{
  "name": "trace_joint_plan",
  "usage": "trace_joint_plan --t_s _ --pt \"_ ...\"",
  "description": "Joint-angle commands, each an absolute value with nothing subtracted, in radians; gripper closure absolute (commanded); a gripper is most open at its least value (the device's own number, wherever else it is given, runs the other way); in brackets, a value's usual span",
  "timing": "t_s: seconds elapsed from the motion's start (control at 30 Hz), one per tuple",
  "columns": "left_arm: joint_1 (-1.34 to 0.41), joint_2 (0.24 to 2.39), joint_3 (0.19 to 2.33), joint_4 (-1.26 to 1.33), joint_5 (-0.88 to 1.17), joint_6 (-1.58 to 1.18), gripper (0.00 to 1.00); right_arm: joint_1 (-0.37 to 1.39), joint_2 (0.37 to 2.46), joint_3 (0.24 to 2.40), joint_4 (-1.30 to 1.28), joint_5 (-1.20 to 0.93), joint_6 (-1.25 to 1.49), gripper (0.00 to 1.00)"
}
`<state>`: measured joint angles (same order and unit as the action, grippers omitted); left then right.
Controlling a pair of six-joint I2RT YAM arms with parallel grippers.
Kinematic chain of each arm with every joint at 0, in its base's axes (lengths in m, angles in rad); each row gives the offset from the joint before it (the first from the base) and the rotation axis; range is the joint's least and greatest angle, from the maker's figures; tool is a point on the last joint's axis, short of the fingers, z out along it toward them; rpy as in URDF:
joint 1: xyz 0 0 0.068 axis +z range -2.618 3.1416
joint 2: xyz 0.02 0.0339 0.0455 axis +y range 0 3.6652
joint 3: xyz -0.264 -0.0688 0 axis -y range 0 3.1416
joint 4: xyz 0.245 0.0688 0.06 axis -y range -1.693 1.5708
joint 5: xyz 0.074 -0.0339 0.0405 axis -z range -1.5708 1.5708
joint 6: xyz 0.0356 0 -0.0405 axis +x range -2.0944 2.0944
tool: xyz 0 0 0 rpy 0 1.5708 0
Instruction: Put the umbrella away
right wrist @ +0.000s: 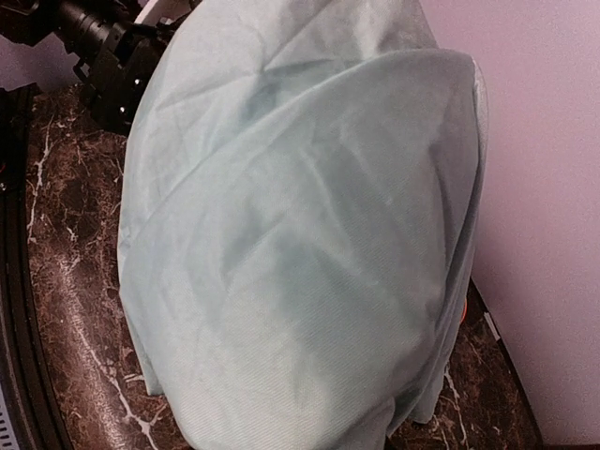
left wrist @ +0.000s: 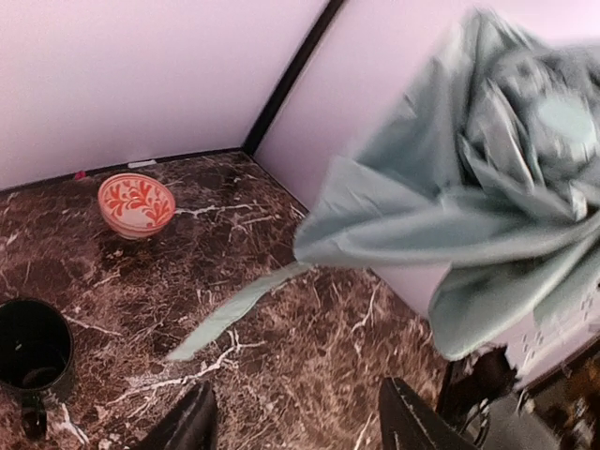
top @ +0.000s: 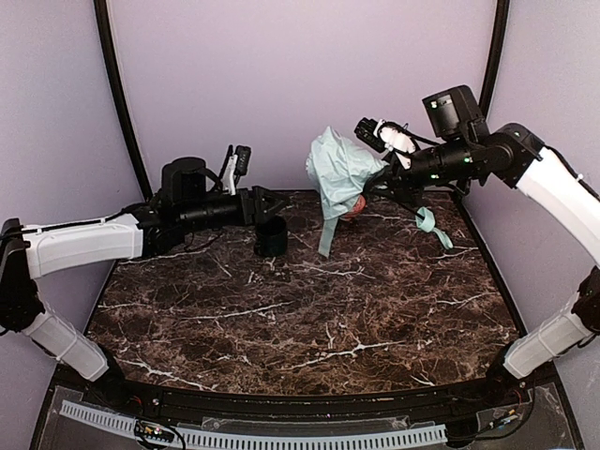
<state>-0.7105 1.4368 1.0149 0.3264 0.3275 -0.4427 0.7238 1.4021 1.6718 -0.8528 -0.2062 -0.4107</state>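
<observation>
Left fingers (left wrist: 192, 424): set well apart, nothing between them, raised off the counter (top: 309, 319) near a dark mug (top: 272, 238). Right fingers (top: 380, 184): hidden in their own wrist view, where fabric fills the frame. From above we see them closed in under the umbrella (top: 342, 169), which hangs clear of the counter at back right, so we note it as gripped. The pale mint fabric is bunched and loosely collapsed, with a narrow strip (left wrist: 225, 319) trailing down toward the counter. The wrist strap (top: 427, 223) dangles below the right arm. We note a red-patterned bowl (left wrist: 136, 203) on the counter behind the umbrella.
</observation>
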Motion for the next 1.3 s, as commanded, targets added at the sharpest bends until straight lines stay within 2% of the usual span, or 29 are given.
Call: trace_joint_plan --t_s 0.0,0.13,0.37,0.5,0.6,0.77,1.03,1.27 --pt "-0.667 1.514 1.102 0.228 0.366 -0.819 0.38 0.736 1.375 1.65 -0.7 -0.111 -0.398 1.0" --pt "-0.653 1.616 1.181 0.33 0.446 -1.026 0.38 0.773 1.39 1.663 -0.678 -0.032 -0.447 1.0" --pt "-0.639 1.78 1.255 0.493 0.468 -1.35 0.39 0.794 1.404 1.667 -0.656 -0.049 -0.475 1.0" --pt "-0.64 1.856 1.218 0.651 0.468 -1.571 0.38 0.81 1.41 1.665 -0.657 -0.048 -0.478 1.0" --pt "-0.641 1.89 1.159 0.798 0.415 -1.729 0.3 0.819 1.419 1.661 -0.658 -0.04 -0.483 1.0" --pt "-0.641 1.919 1.163 0.786 0.314 -1.757 0.29 0.841 1.437 1.664 -0.668 -0.022 -0.492 1.0" --pt "-0.666 2.031 1.236 0.837 0.359 -1.846 0.29 0.859 1.465 1.669 -0.674 -0.005 -0.499 1.0" --pt "-0.674 2.028 1.193 0.815 0.379 -1.836 0.3 0.863 1.469 1.667 -0.67 0.005 -0.509 1.0"
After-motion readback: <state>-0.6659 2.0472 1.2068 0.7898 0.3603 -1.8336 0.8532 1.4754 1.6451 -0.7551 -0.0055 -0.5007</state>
